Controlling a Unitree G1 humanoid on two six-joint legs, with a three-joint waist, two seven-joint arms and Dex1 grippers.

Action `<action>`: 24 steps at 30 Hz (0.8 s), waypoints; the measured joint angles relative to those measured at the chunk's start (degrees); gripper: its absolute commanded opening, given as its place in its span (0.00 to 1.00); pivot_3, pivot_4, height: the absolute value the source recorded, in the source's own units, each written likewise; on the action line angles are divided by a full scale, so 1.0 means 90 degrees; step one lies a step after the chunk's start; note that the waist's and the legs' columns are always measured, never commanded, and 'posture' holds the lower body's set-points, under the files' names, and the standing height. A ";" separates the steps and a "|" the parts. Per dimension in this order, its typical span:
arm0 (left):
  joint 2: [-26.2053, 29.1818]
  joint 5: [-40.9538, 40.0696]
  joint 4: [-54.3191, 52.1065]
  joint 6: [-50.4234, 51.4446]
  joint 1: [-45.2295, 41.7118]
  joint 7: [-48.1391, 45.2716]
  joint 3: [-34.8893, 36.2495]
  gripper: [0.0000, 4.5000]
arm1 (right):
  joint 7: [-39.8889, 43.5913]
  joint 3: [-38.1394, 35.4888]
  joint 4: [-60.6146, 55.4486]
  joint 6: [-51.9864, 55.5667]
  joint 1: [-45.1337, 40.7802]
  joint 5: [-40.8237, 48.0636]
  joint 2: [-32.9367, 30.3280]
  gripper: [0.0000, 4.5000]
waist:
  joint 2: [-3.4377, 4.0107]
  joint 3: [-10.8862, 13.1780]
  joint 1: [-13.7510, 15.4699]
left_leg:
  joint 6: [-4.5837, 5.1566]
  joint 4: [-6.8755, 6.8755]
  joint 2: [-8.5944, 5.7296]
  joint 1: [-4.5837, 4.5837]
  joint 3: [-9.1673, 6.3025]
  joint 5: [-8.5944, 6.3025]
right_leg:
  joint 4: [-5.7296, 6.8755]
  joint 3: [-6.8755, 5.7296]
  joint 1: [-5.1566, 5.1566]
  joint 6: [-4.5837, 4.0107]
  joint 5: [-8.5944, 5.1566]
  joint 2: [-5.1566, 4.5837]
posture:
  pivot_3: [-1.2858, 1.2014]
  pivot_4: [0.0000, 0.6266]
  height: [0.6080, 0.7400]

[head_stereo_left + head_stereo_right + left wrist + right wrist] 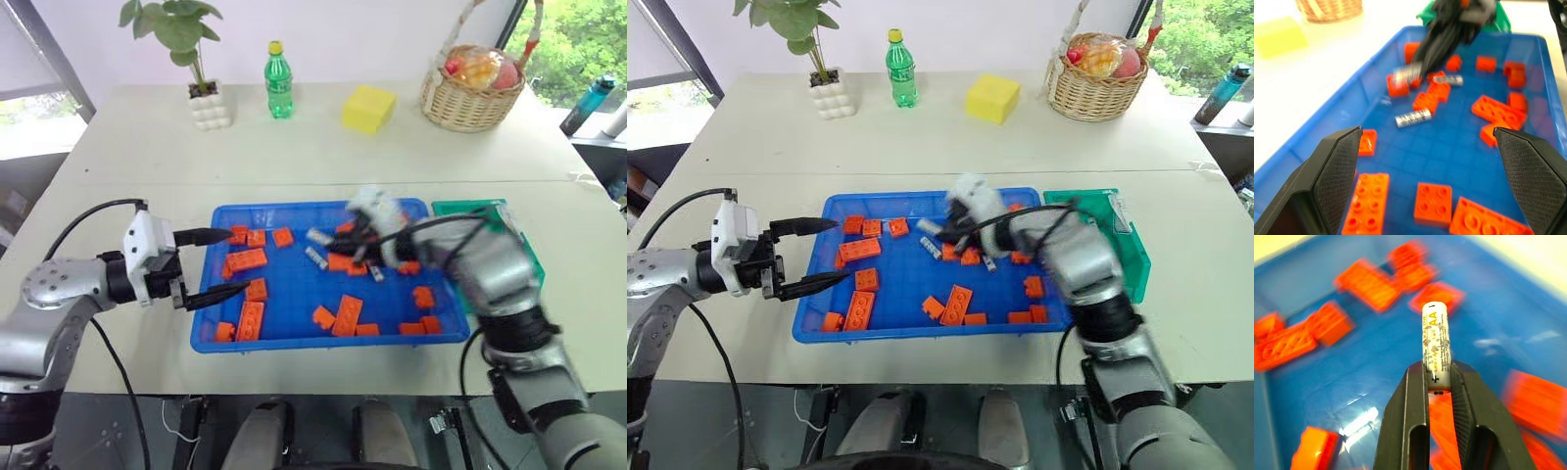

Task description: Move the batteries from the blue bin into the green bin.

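The table point(118, 147) carried the blue bin point(294, 338) near its front edge, with the green bin point(534, 259) touching or just beside the blue bin's right end. Along the far side of the table stood a wicker basket point(470, 103), a potted plant point(201, 69), a green bottle point(279, 83) and a yellow block point(368, 108). The blue bin held scattered orange bricks point(247, 260) and several loose batteries point(315, 257) lying near its middle toward the far rim. The left gripper point(208, 266) hovered over the left end of the blue bin, its two fingers spread wide apart and holding nothing. The right gripper point(1439, 377) was above the right half of the blue bin, blurred in the head views. Its fingers were closed on one battery point(1436, 345), clamped at the lower end, so that most of the cell projected beyond the fingertips. The markings "AA" and a plus sign were legible on the held battery. The held battery was above the blue bin floor, clear of the bricks below it.
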 measured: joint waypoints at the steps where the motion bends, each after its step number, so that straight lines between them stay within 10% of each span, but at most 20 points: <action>1: -0.0001 -0.0057 0.0003 0.0082 -0.0077 -0.0012 -0.0047 1.00 | -0.0038 -0.0467 -0.0046 0.0286 0.0009 0.0121 -0.0343 0.02 | 0.0000 0.0000 0.0036 | 0.0000 0.0000 -0.0002 -0.0001 0.0000 0.0000 | -0.0002 0.0000 0.0000 0.0000 0.0000 -0.0002 | 0.52 0.24 0.97; 11: -0.0213 0.0015 0.0503 0.0080 -0.0906 -0.0245 -0.0662 1.00 | -0.0210 -0.2933 -0.0493 0.1265 0.1823 0.0592 -0.2217 0.02 | 0.0000 -0.0001 0.0116 | 0.0003 -0.0003 0.0022 0.0002 0.0067 0.0001 | -0.0012 0.0006 0.0003 0.0001 0.0000 0.0002 | 0.52 0.24 0.97; 17: -0.0254 0.0098 0.0678 -0.0034 -0.0981 -0.0349 -0.0783 1.00 | -0.0500 -0.3080 -0.0696 0.1117 0.2276 0.0764 -0.2212 0.67 | 0.0000 -0.0001 0.0142 | 0.0003 -0.0001 0.0024 0.0002 0.0068 0.0001 | -0.0013 0.0007 0.0002 0.0001 0.0000 0.0002 | 0.52 0.24 0.97; 24: -0.0246 0.0090 0.0678 -0.0024 -0.1086 -0.0418 -0.0777 1.00 | -0.0706 -0.2575 -0.0709 0.0802 0.0553 0.1396 -0.1534 0.67 | 0.0000 -0.0001 0.0046 | 0.0002 -0.0002 0.0030 0.0003 0.0069 0.0002 | -0.0019 0.0008 -0.0006 0.0001 0.0000 0.0006 | 0.52 0.24 0.97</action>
